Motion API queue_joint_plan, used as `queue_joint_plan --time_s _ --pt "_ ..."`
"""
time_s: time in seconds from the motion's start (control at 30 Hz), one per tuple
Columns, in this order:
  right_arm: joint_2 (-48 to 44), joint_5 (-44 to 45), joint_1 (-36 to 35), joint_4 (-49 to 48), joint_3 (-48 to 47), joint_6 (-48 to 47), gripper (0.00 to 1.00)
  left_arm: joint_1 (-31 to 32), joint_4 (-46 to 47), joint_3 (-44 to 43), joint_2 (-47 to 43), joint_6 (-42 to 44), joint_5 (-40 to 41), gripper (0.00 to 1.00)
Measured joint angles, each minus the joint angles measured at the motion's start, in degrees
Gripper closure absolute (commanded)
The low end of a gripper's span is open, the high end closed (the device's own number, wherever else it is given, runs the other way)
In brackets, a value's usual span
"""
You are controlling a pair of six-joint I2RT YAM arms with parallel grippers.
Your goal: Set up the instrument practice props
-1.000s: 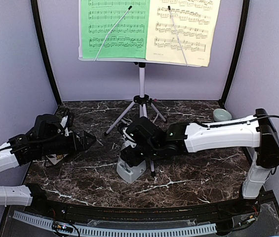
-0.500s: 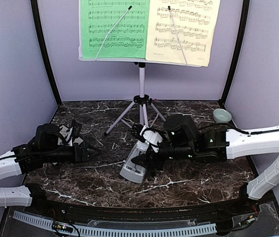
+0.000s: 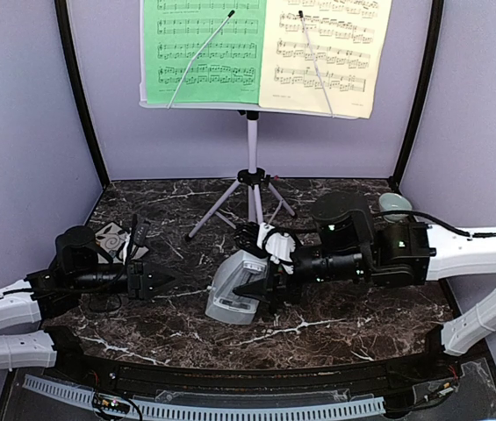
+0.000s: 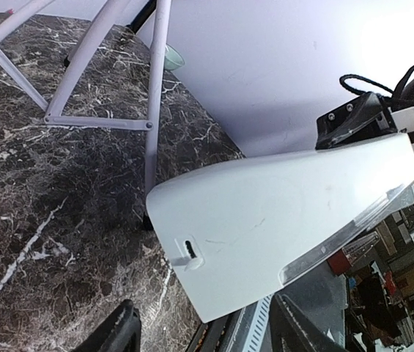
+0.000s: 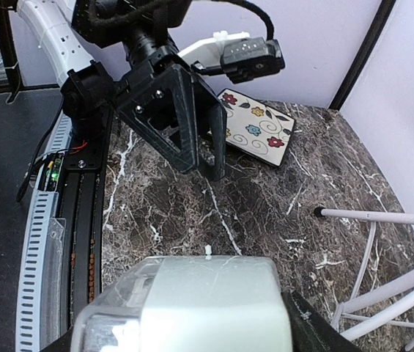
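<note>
counter (image 3: 344, 316): dark veined marble, both arms reaching across well above it from the near edge.

music stand (image 3: 251, 149): white tripod, upright at the back centre, feet on the counter. green sheet (image 3: 204, 44) on the left half of its desk, pale-yellow sheet (image 3: 327, 44) on the right half, side by side, each with a thin wire arm lying across it.

right gripper (image 3: 261, 285): stretched leftward from the right side, jaws clamped on the metronome (image 3: 233, 294). the metronome is light grey and tilted off upright, in front of the tripod feet at centre counter. whether its lower edge touches the marble is unclear from overhead.

left gripper (image 3: 155, 282): well above the left counter, pointing right at the metronome, near it but apart. jaws apart, nothing between them; in the left wrist view both tips frame an open gap with the metronome's grey flank ahead.

floral tile (image 3: 111, 239): flat on the counter at far left, behind the left gripper.

bowl (image 3: 394, 203): small, pale green, back right corner.
</note>
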State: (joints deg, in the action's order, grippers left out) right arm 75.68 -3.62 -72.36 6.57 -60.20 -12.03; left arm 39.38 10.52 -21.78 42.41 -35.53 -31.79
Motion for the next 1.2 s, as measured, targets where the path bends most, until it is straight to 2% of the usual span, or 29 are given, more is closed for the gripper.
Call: queue_joint_plan --time_s 0.37,0.5,0.7,0.87,1.17,1.2 --pt "-1.09 1.53 -1.88 4.15 -2.05 -5.07 0.74 0.07 2.05 0.04 0.0 6.93 -4.83 0.48" --pt "-1.18 2.03 -2.64 4.83 -2.27 -6.25 0.77 1.14 -0.85 -1.79 -0.26 11.76 -4.81 0.32" --pt "-1.25 1.14 -4.31 7.98 -5.31 -7.74 0.81 6.47 -7.96 -7.04 -0.7 25.09 -2.38 0.3" --pt "-1.36 -0.55 -6.62 11.28 -7.63 -8.94 0.83 10.01 -14.58 -12.0 1.03 35.76 1.27 0.18" --pt "-1.4 -2.62 -8.81 17.7 -9.6 -11.04 0.86 12.96 -24.7 -17.92 5.51 51.12 4.66 0.14" --pt "-1.4 -2.62 -8.85 17.99 -9.7 -11.26 0.87 13.2 -25.44 -18.45 6.03 52.41 4.66 0.09"
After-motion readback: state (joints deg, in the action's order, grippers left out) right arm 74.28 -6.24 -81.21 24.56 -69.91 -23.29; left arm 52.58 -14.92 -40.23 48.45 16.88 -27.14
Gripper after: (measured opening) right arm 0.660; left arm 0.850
